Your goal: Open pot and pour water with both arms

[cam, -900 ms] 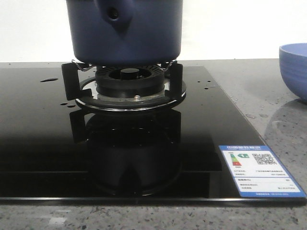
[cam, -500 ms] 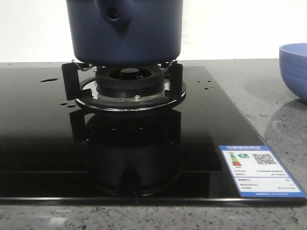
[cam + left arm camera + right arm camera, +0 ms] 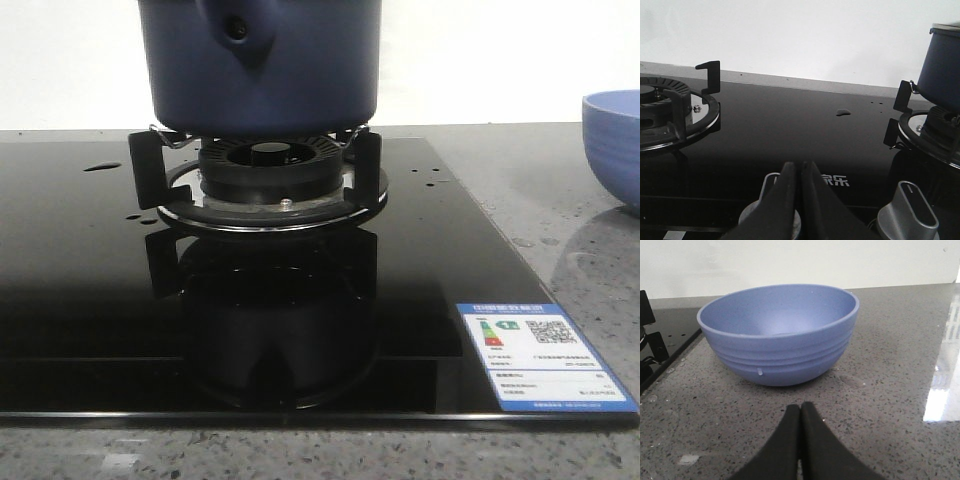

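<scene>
The navy-blue pot [image 3: 260,65] stands on the gas burner [image 3: 265,170] of the black glass hob; its handle bracket with a round hole faces the front camera, and its top is out of view there. Its side also shows in the left wrist view [image 3: 942,65]. Water shows as small drops and a small puddle on the hob [image 3: 102,166] [image 3: 842,112]. My left gripper [image 3: 800,165] is shut and empty above the hob's front knobs. My right gripper [image 3: 800,406] is shut and empty over the stone counter, just short of the light blue ribbed bowl [image 3: 780,332]. Neither gripper shows in the front view.
The bowl [image 3: 613,140] stands right of the hob on the grey stone counter [image 3: 560,190]. A second burner with black pan supports [image 3: 670,107] lies left of the pot. Two silver knobs [image 3: 910,212] [image 3: 765,200] sit at the hob's front. A label sticker [image 3: 540,355] is at its front right corner.
</scene>
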